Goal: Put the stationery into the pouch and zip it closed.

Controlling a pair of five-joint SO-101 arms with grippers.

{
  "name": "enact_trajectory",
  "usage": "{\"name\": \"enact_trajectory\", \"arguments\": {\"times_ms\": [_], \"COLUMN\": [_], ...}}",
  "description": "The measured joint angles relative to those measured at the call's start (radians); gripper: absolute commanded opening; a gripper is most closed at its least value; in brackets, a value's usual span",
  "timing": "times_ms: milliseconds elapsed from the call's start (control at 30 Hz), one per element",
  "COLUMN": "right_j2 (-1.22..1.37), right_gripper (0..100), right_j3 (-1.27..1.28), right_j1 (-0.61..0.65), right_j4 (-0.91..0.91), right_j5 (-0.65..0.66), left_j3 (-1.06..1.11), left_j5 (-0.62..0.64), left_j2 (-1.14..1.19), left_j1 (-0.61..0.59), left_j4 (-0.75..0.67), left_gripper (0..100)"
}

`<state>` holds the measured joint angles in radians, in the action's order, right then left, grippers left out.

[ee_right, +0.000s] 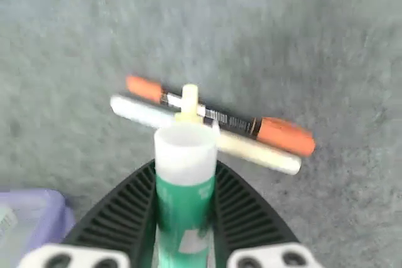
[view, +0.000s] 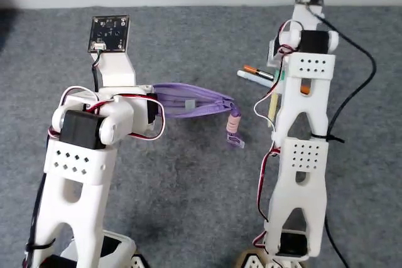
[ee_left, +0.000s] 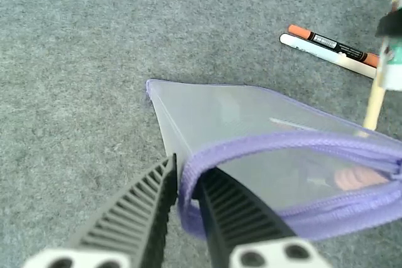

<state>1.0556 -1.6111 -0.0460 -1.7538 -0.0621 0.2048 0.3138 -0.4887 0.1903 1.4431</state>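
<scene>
Left fingers are clamped on the pouch, right fingers on a green tube; the narrow mouth could be missed.

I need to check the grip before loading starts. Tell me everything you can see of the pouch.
The pouch is translucent, plastic-looking, with purple zip trim along its mouth, which stands open. It hangs above the grey mat, one end of its rim pinched between the left gripper's fingers. A pink pull tag lies at the far end.
</scene>
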Motion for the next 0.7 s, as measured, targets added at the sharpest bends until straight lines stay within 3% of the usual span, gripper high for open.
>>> {"name": "enact_trajectory", "arguments": {"times_ms": [300,700], "right_j2": [-0.195,-0.809], "right_gripper": [0.8,0.8], "right_j3": [0.104,0.641], "right_j1": [0.000,0.126], "right_j4": [-0.002,-0.002], "right_j5": [0.002,0.002], "left_j3": [0.000,0.000], "left_j5": [0.000,0.000], "left_j2": [0.000,0.002], "left_j1": [0.000,0.000], "left_j4": [-0.003,-0.003], "left_gripper": [3,3]}}
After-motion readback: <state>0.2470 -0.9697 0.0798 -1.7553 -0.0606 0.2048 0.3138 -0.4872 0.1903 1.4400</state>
